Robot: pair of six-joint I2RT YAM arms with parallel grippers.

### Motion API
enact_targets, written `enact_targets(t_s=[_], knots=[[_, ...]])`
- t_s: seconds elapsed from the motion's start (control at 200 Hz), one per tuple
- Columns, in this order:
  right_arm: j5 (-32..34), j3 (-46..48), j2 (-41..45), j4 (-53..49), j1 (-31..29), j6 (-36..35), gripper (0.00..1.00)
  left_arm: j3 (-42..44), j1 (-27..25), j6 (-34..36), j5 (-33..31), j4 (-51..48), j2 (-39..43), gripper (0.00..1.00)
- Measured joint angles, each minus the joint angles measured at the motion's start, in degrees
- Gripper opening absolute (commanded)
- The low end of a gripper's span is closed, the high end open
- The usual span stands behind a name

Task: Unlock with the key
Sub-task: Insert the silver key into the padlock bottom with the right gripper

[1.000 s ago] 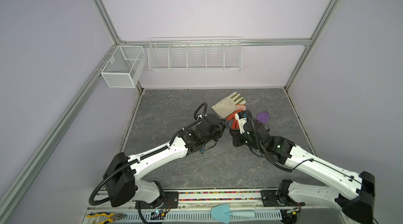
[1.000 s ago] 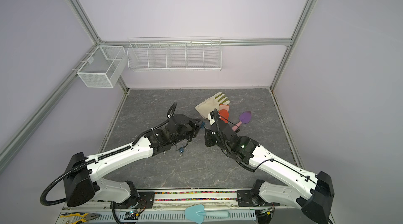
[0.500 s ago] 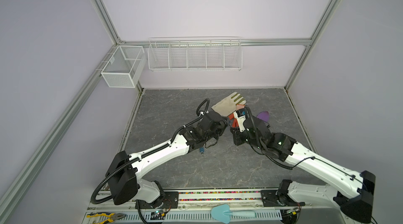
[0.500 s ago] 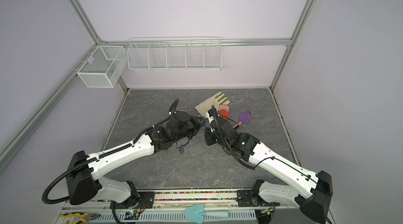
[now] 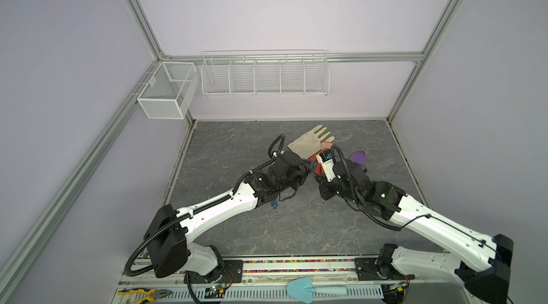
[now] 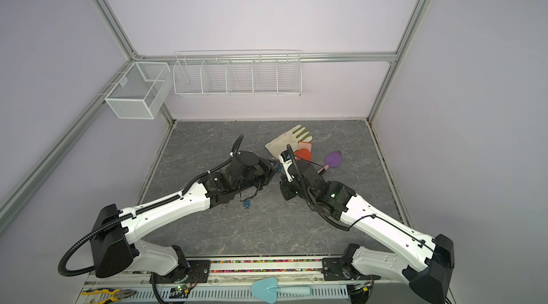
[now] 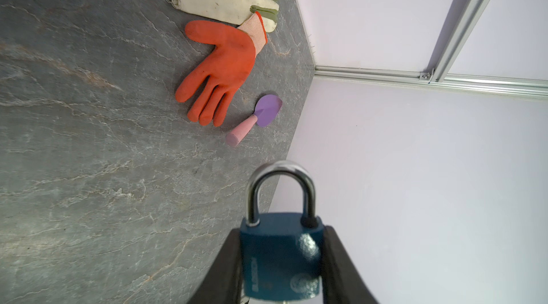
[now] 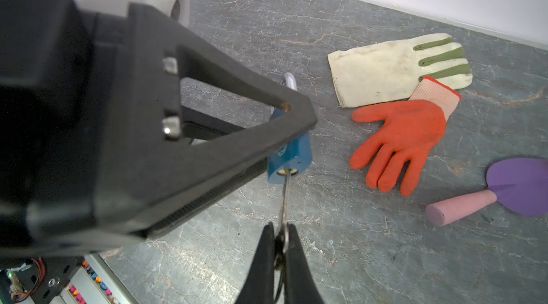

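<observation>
Two arms meet above the middle of the counter (image 5: 237, 145) in both top views, the left arm (image 5: 213, 213) and right arm (image 5: 430, 222) nose to nose. A sliver of the blue padlock (image 6: 278, 169) shows between them, off the surface. Along the back edge hangs a wire rack (image 5: 264, 92) of five compartments, and at the back left corner a mesh bin (image 5: 166, 104). Nothing shows in either.

Left wrist view: the left gripper (image 7: 280, 261) clamps the padlock's body between both fingers (image 7: 226, 267). The shackle (image 7: 280, 187) points outward with both legs seated, so the lock looks unopened.

Right wrist view: the right gripper (image 8: 280, 246) is pinched tight on the bow of the key (image 8: 284, 198), whose blade sits in the keyway on the padlock's underside. Insertion appears done, and turning is the step in hand. Next, I judge, the right wrist must roll about the key's axis while the left holds firm, without bending the thin blade.
</observation>
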State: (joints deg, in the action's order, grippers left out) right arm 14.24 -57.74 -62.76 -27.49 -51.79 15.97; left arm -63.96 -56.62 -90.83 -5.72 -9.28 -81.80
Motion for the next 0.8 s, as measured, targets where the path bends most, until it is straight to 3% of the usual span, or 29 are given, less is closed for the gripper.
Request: enact_targets(t_s=[0.38, 0.63, 0.8], knots=[[-0.7, 1.84, 3.34, 1.64, 0.44, -5.95, 0.06, -1.22, -0.44, 5.99, 0.92, -1.68, 1.4, 0.0], [-1.31, 2.36, 2.89, 3.5, 0.04, 1.57, 0.06, -1.22, -2.32, 7.5, -5.03, -2.19, 1.88, 0.0], [0.63, 5.7, 3.96, 9.92, -1.16, 5.09, 0.06, -0.2, -2.62, 5.9, -7.3, -0.17, 2.64, 0.0]])
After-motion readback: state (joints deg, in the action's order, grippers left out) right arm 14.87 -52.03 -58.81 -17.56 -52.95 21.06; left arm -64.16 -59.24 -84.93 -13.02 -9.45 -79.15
